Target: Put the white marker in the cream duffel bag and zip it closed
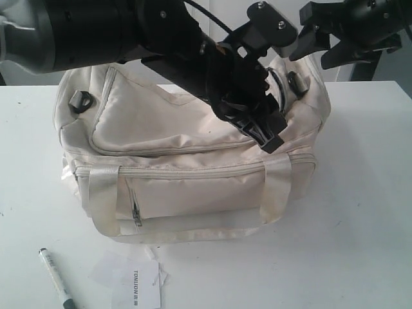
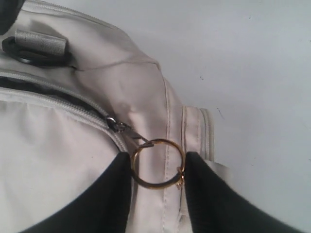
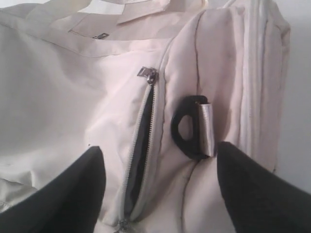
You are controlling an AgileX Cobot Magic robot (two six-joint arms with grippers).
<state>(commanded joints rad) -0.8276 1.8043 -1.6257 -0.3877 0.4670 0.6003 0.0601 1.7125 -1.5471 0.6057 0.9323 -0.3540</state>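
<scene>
The cream duffel bag (image 1: 193, 167) stands in the middle of the white table. The white marker (image 1: 55, 278) with its black cap lies on the table in front of the bag's left corner, far from both grippers. My left gripper (image 1: 259, 123) reaches across to the bag's right top end. Its fingers (image 2: 116, 189) are shut on the gold ring (image 2: 158, 164) of the top zipper's slider (image 2: 117, 126). A dark gap of open zipper (image 3: 141, 145) shows. My right gripper (image 3: 160, 155) hovers open above that end (image 1: 315, 55), holding nothing, near a dark clip (image 3: 188, 128).
A white paper tag (image 1: 138, 288) with print lies on the table next to the marker. The bag's straps (image 1: 103, 193) and front zip pocket (image 1: 135, 209) face the front. Bare table (image 1: 360, 212) lies to the right of the bag.
</scene>
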